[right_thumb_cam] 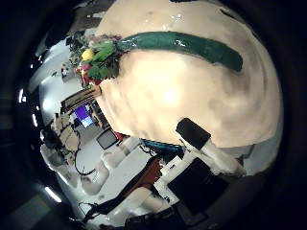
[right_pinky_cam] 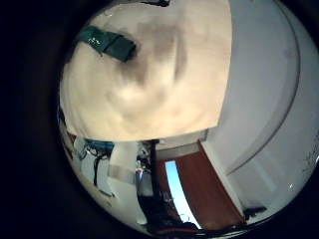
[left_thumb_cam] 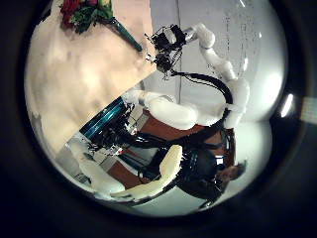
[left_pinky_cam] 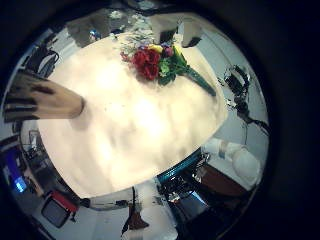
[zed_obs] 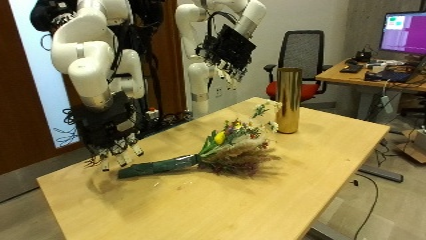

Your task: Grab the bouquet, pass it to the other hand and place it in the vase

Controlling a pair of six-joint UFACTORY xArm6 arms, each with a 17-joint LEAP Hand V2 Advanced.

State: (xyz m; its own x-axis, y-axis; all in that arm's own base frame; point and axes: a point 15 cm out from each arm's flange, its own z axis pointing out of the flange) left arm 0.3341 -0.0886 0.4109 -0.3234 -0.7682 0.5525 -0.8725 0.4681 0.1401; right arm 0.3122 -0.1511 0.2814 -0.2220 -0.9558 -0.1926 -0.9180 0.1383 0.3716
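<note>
The bouquet lies flat on the light wooden table, its green-wrapped stem toward my right hand and its red and yellow flowers toward the vase. My right hand hangs open just above the stem end, holding nothing. That stem fills much of the right thumb side palm view. The tall gold vase stands upright at the table's far side. Open and high above the table near the vase is my left hand, whose palm views show the bouquet and the vase far below.
Behind the table stand an office chair and a desk with a monitor. A dark wooden wall panel is behind the right arm. The table's near edge runs across the front.
</note>
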